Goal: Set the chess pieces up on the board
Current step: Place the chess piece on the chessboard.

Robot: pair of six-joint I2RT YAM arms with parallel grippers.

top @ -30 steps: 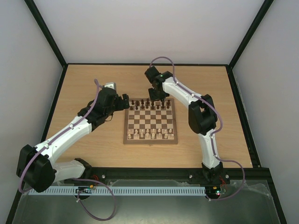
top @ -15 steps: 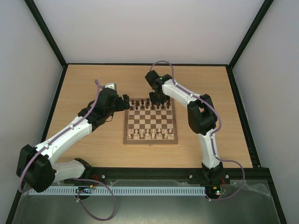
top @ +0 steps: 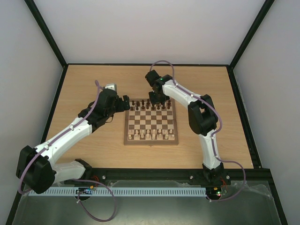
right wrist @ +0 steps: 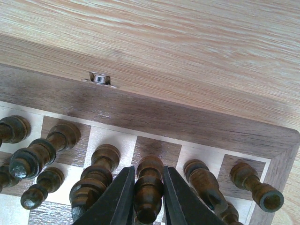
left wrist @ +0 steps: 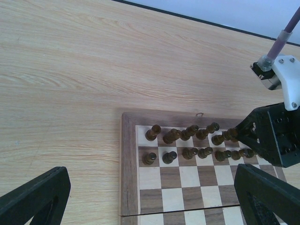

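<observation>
The board (top: 151, 141) lies mid-table. Dark chess pieces (top: 150, 105) fill its two far rows; they also show in the left wrist view (left wrist: 187, 140). My right gripper (top: 157, 99) is over the far row, shut on one dark piece (right wrist: 149, 187) that stands on a dark back-row square just inside the board's border (right wrist: 164, 117), with neighbouring pieces close on both sides. My left gripper (top: 125, 103) is open and empty, hovering by the board's far left corner (left wrist: 127, 178), with its fingers (left wrist: 37, 197) spread wide.
Pale cream pieces (top: 150, 135) stand in the board's two near rows. A small metal latch (right wrist: 98, 78) sits on the board's far edge. Bare wooden table (top: 93, 84) surrounds the board, with black frame rails along its edges.
My right gripper shifted slightly over the far row a second ago and has since held still. The left arm has not moved.
</observation>
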